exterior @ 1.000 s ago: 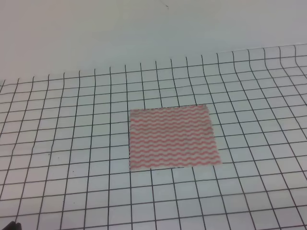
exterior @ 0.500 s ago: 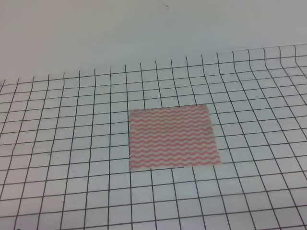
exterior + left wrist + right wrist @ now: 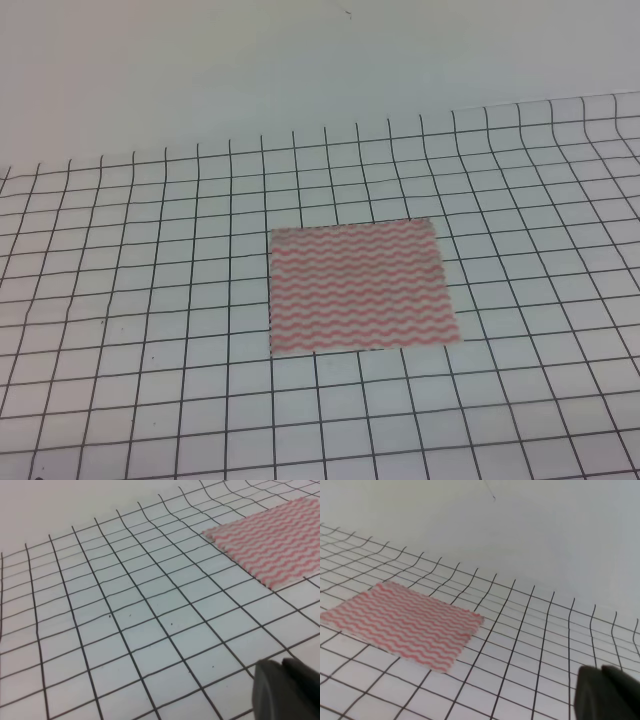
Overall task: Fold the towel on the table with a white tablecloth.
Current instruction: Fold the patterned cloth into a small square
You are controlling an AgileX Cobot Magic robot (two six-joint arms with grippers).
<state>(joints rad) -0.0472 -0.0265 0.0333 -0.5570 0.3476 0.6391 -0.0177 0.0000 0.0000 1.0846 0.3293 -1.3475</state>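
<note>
Only a dark corner of the left gripper (image 3: 285, 690) and of the right gripper (image 3: 607, 692) shows in the wrist views, so their opening cannot be told; neither touches anything seen. Ahead of both, well apart, the towel (image 3: 360, 287) lies flat on the white tablecloth (image 3: 150, 300), bare grid on every side.

The towel (image 3: 402, 625) lies flat on the white tablecloth (image 3: 530, 645); a dark end effector (image 3: 607, 694) part shows at lower right.

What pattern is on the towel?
Pink-red wavy stripes on white towel; clearest in the exterior high view.
</note>
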